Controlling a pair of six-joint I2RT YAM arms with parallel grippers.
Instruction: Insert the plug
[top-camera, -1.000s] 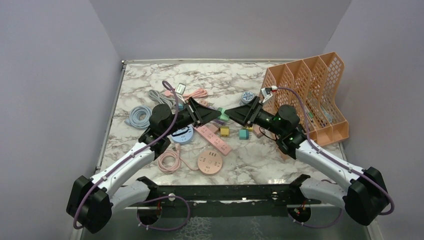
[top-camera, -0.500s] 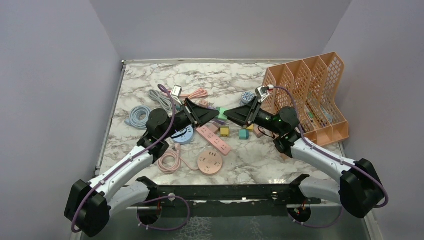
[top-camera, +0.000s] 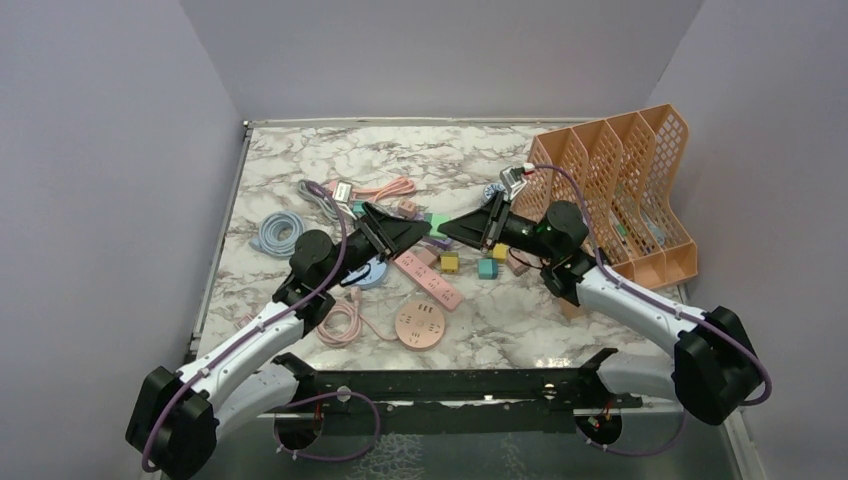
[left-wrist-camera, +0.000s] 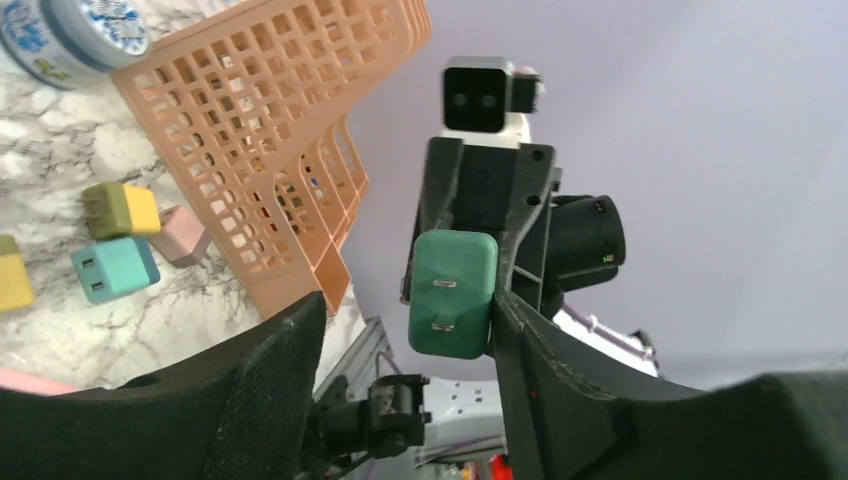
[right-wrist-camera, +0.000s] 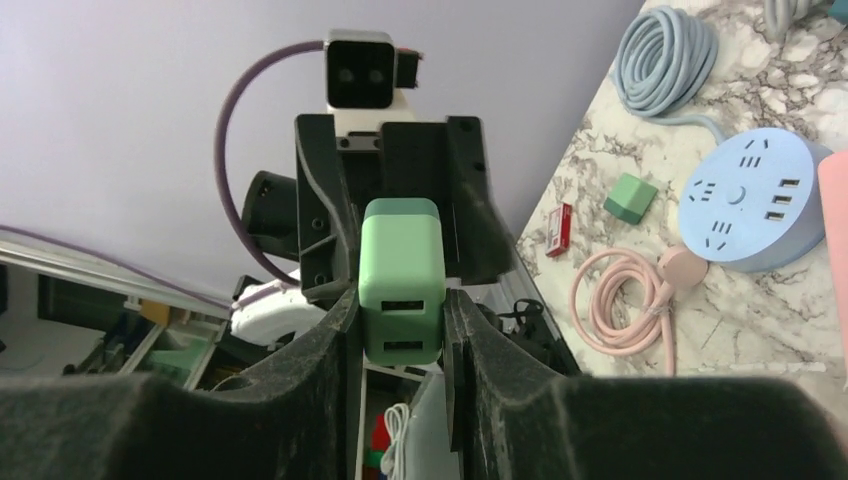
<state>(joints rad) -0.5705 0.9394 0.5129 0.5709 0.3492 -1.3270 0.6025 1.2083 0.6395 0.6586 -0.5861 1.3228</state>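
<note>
We see the green plastic charger plug (right-wrist-camera: 400, 278) pinched between the two black fingers of the right gripper (right-wrist-camera: 400, 305), which is closed tight against its two sides. The plug stands upright in that grip. The face turned to the right wrist camera carries two USB ports, one above the other. The opposite face, seen from the left wrist, bears two small pale marks; we cannot tell whether they are prongs or slots.

Facing it, tip to tip, is the left gripper (left-wrist-camera: 405, 310), spread wide and holding nothing. From its own camera the plug sits in the gap between its fingers, just beside the right-hand one; we cannot tell whether they touch.

From above, the two grippers meet over the middle of the white marble table (top-camera: 420, 160), with the plug lifted between them. Just beneath and nearer the arms lies a long pink power strip (top-camera: 430, 278), with a small yellow cube (top-camera: 450, 262) and a small teal cube (top-camera: 487, 268) beside it.

A round pink socket hub (top-camera: 420, 324) lies nearer still. A round light blue socket hub (top-camera: 365, 270) and a coiled pink cable (top-camera: 342, 322) lie under the left arm, and a coiled light blue cable (top-camera: 277, 232) is further left. An orange mesh file organiser (top-camera: 620, 190) stands at the right edge.
</note>
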